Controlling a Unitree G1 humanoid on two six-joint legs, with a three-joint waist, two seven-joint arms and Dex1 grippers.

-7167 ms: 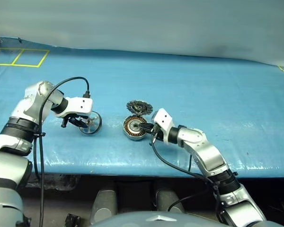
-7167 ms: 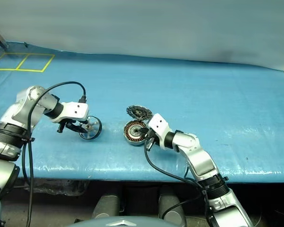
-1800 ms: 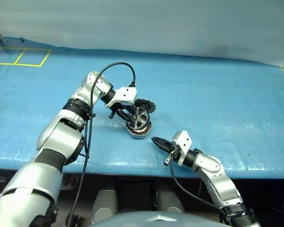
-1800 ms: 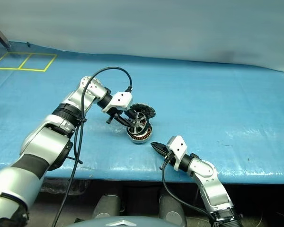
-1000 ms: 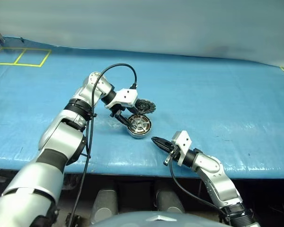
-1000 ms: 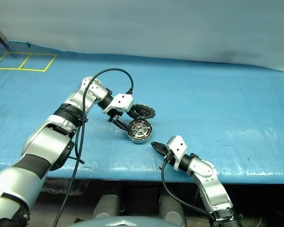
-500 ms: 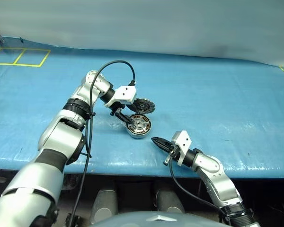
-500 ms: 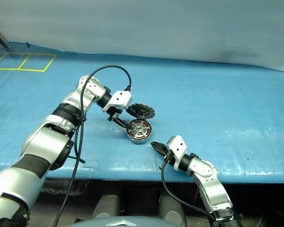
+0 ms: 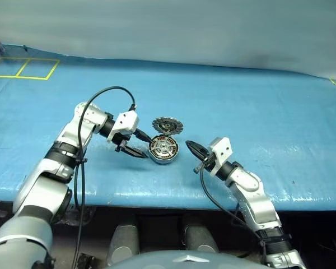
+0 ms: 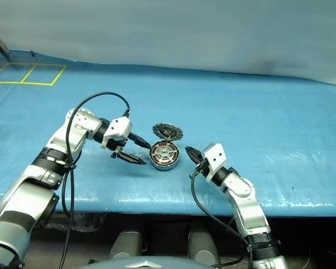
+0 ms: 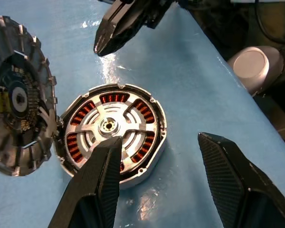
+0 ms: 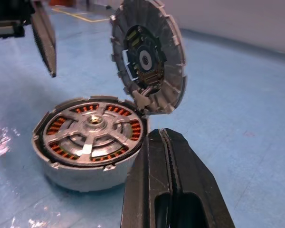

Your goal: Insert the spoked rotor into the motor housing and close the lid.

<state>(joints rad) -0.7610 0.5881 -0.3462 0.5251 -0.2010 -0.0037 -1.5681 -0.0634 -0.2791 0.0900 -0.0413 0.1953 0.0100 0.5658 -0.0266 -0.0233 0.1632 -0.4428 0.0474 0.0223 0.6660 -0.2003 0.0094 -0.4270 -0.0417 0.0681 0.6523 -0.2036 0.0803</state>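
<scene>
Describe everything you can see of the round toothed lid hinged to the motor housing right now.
The round grey metal lid stands open, tilted up from a joint at the far rim of the silver motor housing. Its inner face shows radial teeth around a dark centre with yellowish parts and a small hub. Neither gripper touches it: the open left gripper and shut right gripper flank the housing on the blue table cover.

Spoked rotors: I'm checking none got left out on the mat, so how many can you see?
1. The spoked rotor sits in the motor housing on the blue mat; the lid stands open.
</scene>
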